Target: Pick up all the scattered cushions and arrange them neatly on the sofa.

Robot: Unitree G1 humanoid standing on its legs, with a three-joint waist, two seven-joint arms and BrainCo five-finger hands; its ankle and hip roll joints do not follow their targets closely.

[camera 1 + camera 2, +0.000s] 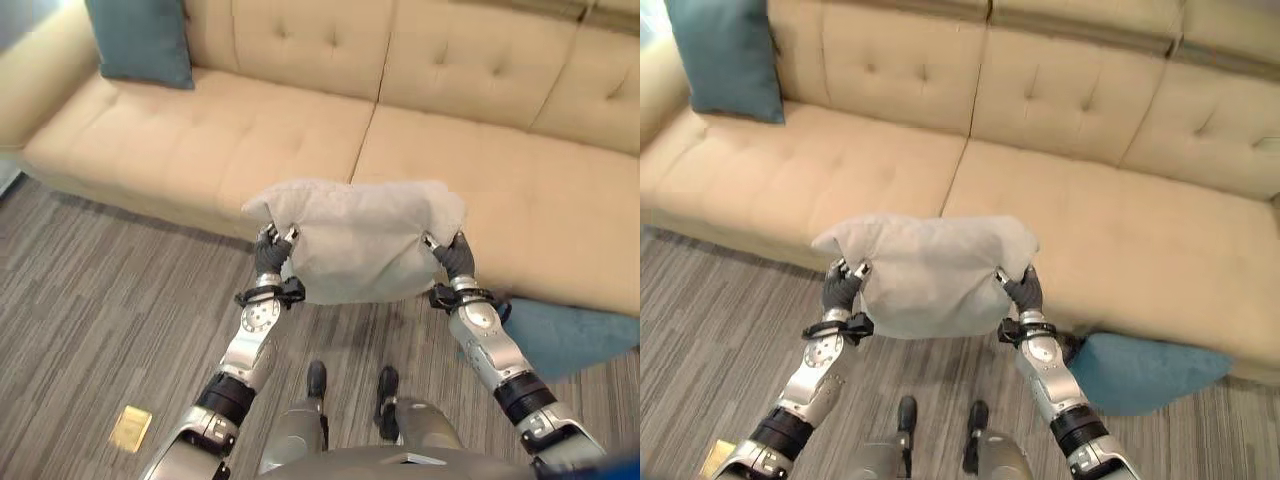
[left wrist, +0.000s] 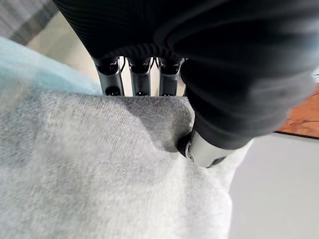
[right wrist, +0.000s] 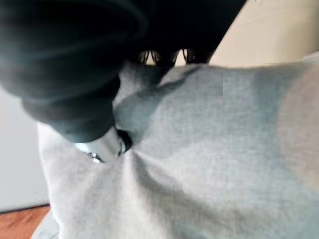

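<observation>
Grey cushion (image 1: 355, 240) is held off the floor, left hand (image 1: 272, 256) and right hand (image 1: 455, 255) each pinching an end, just before the beige sofa (image 1: 200, 140). Carry step; next probably set it on the seat. Teal floor cushion (image 1: 1145, 370) remains.

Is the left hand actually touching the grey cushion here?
Touching. In the left wrist view the left hand pinches the grey cushion: its thumb digs a dent into the fabric, fingers behind the edge. The right hand grips the other side.
</observation>
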